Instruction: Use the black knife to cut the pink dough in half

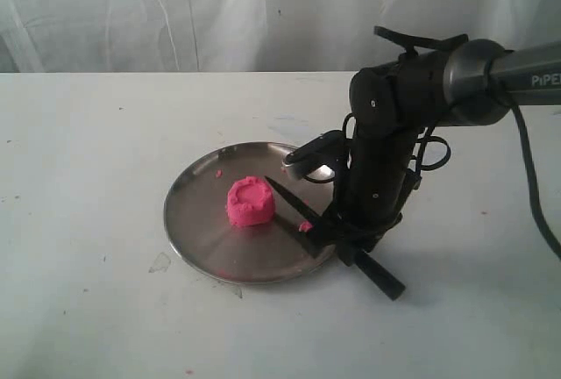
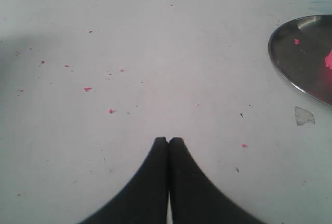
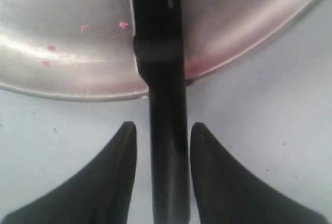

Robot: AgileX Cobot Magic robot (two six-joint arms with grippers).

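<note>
We read "PIPE" on the right arm [image 1: 491,76] | right gripper [image 3: 163,130] fingers narrowly apart, knife [image 3: 167,146] handle between them | left gripper [image 2: 168,140] fingers pressed together, empty

Whole pink dough [image 1: 251,202] beside black knife [image 1: 302,218] blade.

Readable lettering: "PIPE", white capitals cut off by the frame edge, on the grey forearm tube of the right arm [image 1: 504,76]. Faint markings on the black knife [image 3: 155,16] are illegible.
</note>
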